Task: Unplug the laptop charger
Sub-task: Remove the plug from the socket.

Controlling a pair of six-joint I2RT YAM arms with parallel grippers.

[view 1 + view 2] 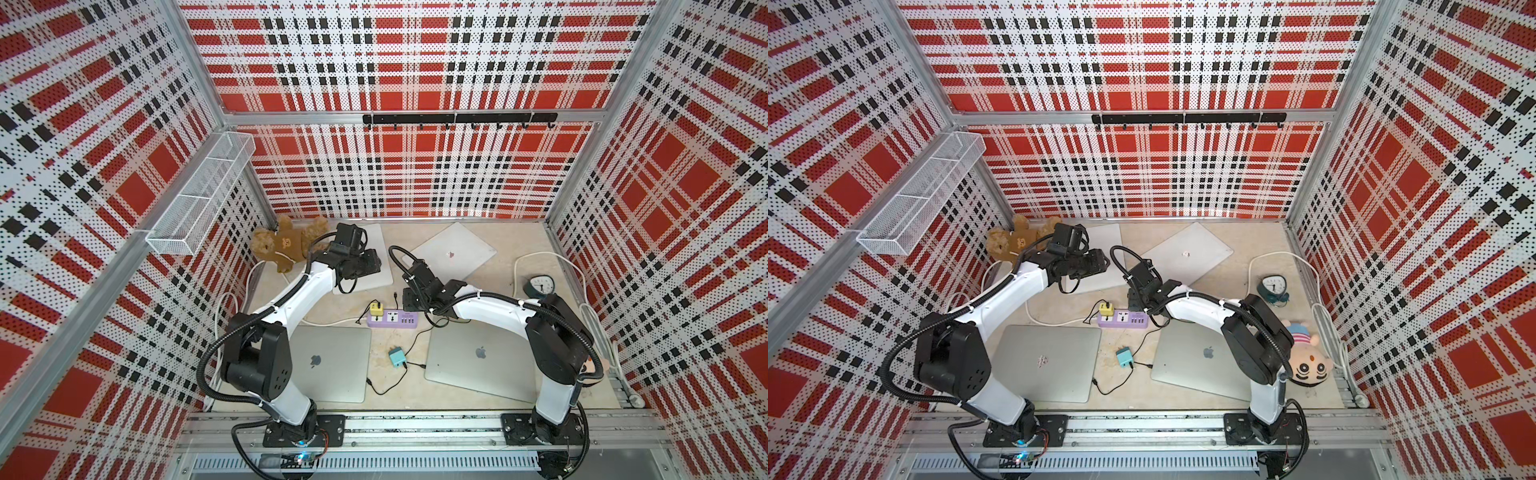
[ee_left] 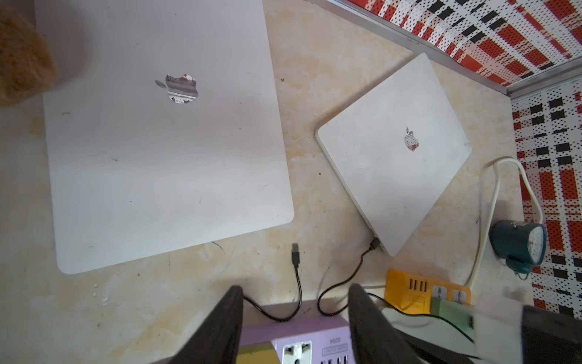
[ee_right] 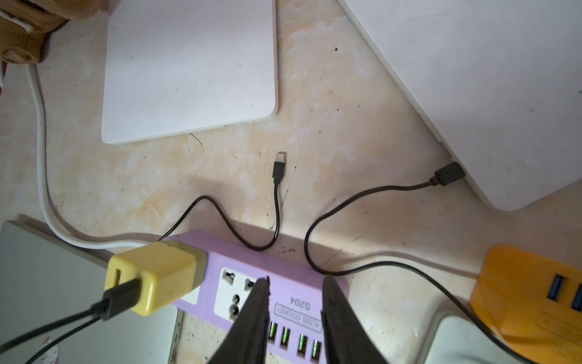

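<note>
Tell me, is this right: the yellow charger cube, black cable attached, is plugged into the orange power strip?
Not quite. The yellow charger cube is plugged into the purple power strip, not the orange strip; the right wrist view shows it. Its black cable is attached.

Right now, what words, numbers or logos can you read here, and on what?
"S204": lilac plastic power strip.
"4USB SOCKET": same strip, boxed label.
Apple logo, no words: four closed silver laptops.
Dial numerals: teal round alarm clock, too small to read.
Moulded label: orange plastic power strip, too blurred.
</note>
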